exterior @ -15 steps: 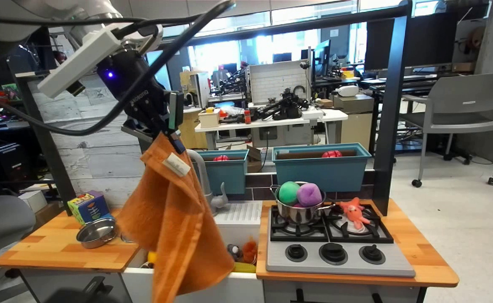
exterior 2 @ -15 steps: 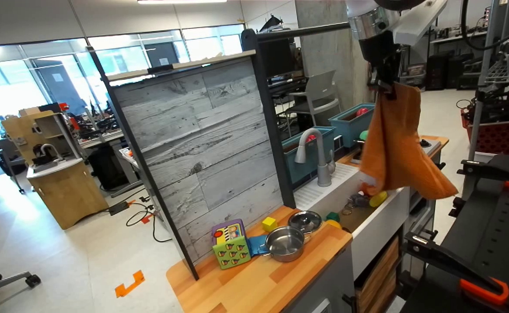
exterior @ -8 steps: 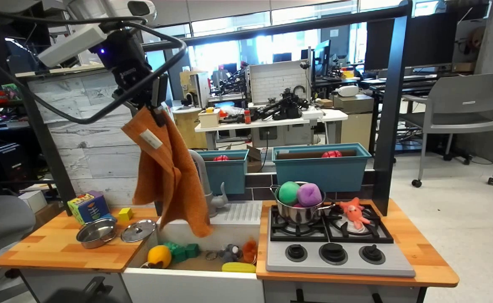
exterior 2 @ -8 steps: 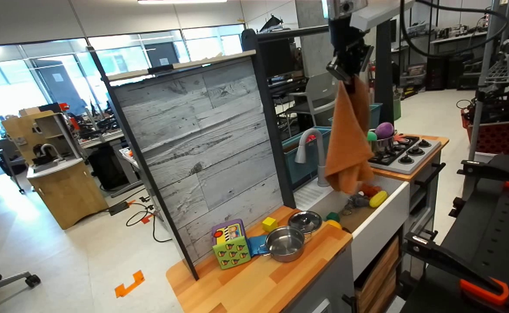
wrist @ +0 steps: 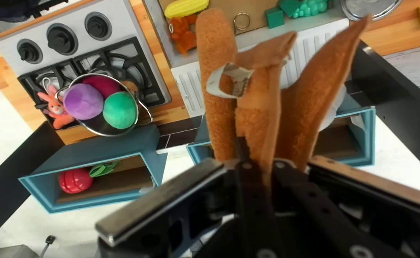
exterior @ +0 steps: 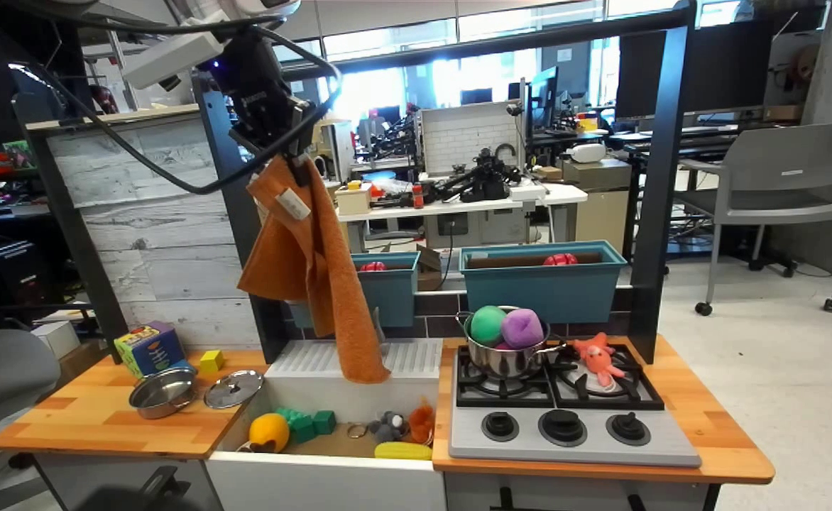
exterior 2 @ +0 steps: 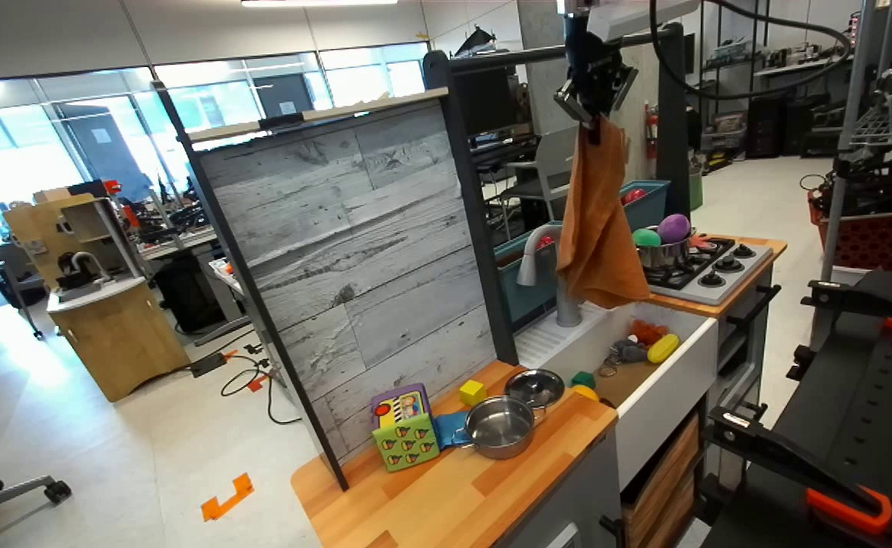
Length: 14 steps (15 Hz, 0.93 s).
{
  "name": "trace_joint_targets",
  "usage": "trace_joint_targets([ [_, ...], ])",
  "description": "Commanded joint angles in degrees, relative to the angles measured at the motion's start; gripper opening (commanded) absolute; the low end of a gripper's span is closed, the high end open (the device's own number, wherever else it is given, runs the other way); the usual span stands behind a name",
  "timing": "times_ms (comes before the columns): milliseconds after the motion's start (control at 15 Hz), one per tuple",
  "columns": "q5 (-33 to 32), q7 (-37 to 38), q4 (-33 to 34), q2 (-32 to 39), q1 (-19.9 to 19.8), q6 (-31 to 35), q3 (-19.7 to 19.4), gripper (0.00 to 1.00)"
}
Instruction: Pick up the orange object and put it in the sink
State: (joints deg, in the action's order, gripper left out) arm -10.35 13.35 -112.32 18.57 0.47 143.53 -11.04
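Cloth (exterior: 319, 266) hangs left of centre in an exterior view, the pincer (exterior: 299, 172) clamped on its top; likely light, floppy, best held by a corner.

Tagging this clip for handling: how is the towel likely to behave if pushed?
The towel looks floppy, hanging in loose folds from the closed jaws, so it would probably bend. Held only near its top, its free end might swing. Its fuzzy surface in the wrist view suggests it is not slippery.
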Motion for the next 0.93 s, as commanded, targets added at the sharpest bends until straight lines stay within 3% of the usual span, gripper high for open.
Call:
trace_joint_targets([
  [0, 0.27, 0.44, 2.56, 1.52, -1.4, -2.83, 0.46, 0.01],
  [400, -0.24, 1.66, 1.94, 1.69, -1.8, -2.09, -0.04, 0.01],
  [467, -0.19, 2.6, 1.71, 1.5, -1.58, -1.96, -0.13, 0.07],
  [533, -0.1, 2.66, 1.42, 1.27, -1.71, -1.97, -0.18, 0.29],
  [867, 0.04, 3.83, 0.74, 0.61, -1.59, -1.82, -0.08, 0.63],
])
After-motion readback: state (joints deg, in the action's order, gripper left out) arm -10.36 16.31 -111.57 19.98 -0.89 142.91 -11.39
